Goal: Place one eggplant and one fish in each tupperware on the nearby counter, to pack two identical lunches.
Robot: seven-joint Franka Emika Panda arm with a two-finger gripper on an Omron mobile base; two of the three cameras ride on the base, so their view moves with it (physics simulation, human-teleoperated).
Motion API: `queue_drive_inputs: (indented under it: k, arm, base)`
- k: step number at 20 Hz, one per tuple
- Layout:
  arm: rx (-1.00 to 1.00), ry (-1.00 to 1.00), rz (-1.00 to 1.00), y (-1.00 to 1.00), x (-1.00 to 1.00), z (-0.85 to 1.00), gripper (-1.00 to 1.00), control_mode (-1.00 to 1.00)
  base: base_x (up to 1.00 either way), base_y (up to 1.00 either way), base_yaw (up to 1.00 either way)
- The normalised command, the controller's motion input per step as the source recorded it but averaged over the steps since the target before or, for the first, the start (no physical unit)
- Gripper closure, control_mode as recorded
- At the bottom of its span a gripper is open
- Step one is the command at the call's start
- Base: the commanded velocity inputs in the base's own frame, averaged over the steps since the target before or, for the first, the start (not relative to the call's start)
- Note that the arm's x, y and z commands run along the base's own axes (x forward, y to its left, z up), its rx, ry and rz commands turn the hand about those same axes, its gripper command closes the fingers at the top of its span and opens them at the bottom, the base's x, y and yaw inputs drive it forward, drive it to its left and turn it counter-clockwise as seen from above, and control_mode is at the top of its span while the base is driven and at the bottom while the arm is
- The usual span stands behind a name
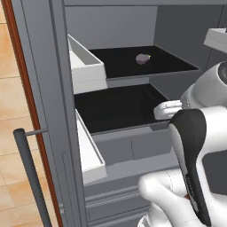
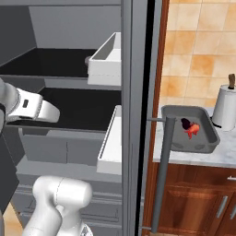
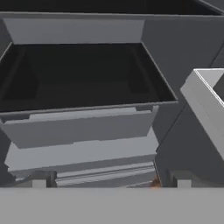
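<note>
- Left base view: I am reaching into an open fridge, my white forearm crossing in front of the lower shelf. On the upper shelf lies a small pale, greyish thing, most likely the silvery fish, though it is too small to be sure. It sits well back from the shelf's front edge and above the level my hand is at. White door bins jut out on the left.
- Right base view: on the marble counter beside the fridge stands the dark grey tupperware, and inside it lie the red-orange fish and a dark eggplant, touching each other. So one lunch looks packed. A paper-towel roll stands just to the right of the container. The long fridge door handle stands between me and the counter.
- Hand view: my gripper is released, its tips spread wide with nothing between them, pointing at the dark lower shelf, which looks bare.
- Risks, as I judge them: my hand is aimed at the wrong shelf, so closing here would grab nothing. Rising to the upper shelf, my wrist could knock the shelf's front lip or a door bin. The pale thing is small and rounded, so an off-centre pinch could squirt it deeper into the fridge.
</note>
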Motion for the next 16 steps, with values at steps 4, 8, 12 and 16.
queue_drive_inputs:
  k: [4,8,12,16]
  arm:
    - [0.02,-0.26,-0.16,0.05,0.30,0.00,-1.00,-1.00]
    - [0.00,-0.37,-0.15,0.11,0.24,0.11,-1.00,-1.00]
    - [0.07,-0.16,-0.13,0.04,0.19,0.48,-1.00,-1.00]
    - [0.08,-0.06,-0.09,0.01,0.32,0.48,-1.00,-1.00]
  base:
    - [0.00,0.00,0.00]
    - [0.00,0.00,0.00]
    - [0.00,0.00,0.00]
    - [0.00,0.00,0.00]
